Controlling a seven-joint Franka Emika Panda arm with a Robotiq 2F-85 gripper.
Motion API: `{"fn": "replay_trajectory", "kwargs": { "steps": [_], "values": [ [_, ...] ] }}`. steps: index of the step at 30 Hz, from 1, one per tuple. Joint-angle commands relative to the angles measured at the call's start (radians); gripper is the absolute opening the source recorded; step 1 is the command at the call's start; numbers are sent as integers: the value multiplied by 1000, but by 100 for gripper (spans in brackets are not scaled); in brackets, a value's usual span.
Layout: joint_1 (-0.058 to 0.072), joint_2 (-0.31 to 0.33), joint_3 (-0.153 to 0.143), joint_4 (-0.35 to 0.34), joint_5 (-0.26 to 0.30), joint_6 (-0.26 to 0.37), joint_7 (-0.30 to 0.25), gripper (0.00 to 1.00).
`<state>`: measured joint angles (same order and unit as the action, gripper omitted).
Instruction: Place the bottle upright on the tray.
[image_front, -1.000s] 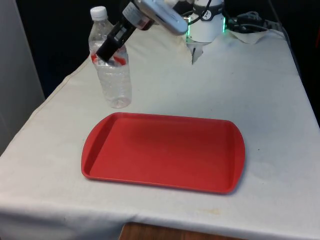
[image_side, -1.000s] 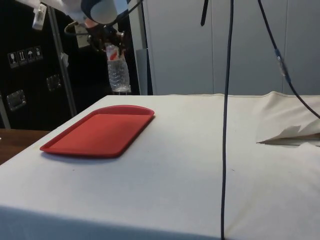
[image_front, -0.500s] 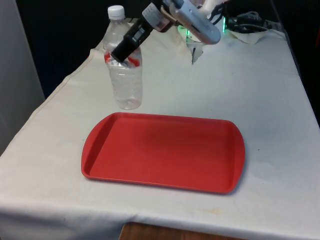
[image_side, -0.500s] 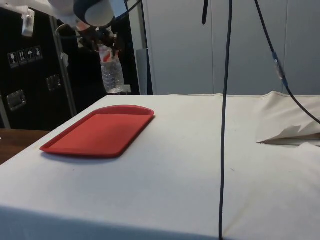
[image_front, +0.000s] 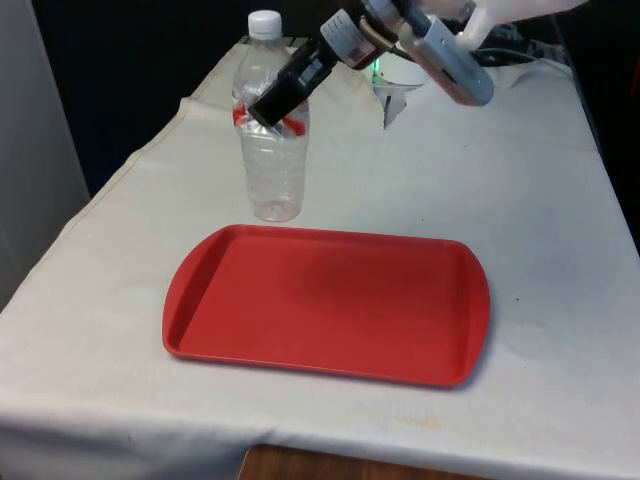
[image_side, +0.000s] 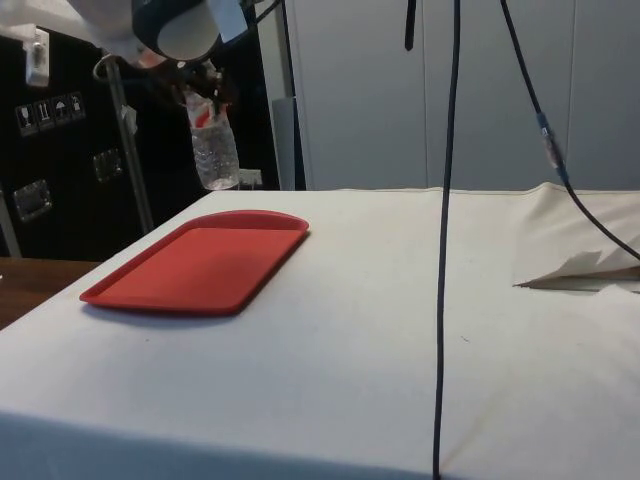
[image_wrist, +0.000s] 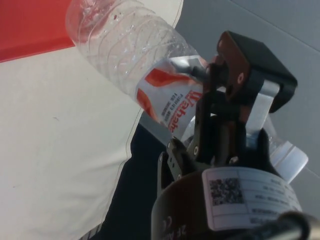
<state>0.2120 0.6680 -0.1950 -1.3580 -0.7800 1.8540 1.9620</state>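
So the pick part looks sorted: the end effector (image_front: 272, 108) has its fingers clamped on the bottle (image_front: 271, 150) around the red label band, holding it roughly upright in the upper left of the front view, lifted off the surface (image_front: 560, 250) just past the far edge of the red tray (image_front: 325, 305). In the side view the bottle (image_side: 214, 152) hangs above the tray's (image_side: 195, 262) far end, though whether it's actually over the rim yet is hard to call from these angles. What's left, as I read it, is carrying it over the tray, lowering it onto its base and letting go.
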Motion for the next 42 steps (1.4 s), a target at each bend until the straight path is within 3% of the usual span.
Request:
{"fn": "replay_trajectory", "kwargs": {
  "steps": [1, 12, 16, 28, 42],
  "values": [
    [1, 1, 1, 4, -2, -2, 4, 0],
    [-1, 0, 2, 0, -7, -8, 2, 0],
    [5, 3, 7, 3, -6, -12, 8, 0],
    [8, 22, 45, 24, -11, -37, 40, 0],
    [4, 38, 53, 30, -11, -34, 51, 0]
  ]
}}
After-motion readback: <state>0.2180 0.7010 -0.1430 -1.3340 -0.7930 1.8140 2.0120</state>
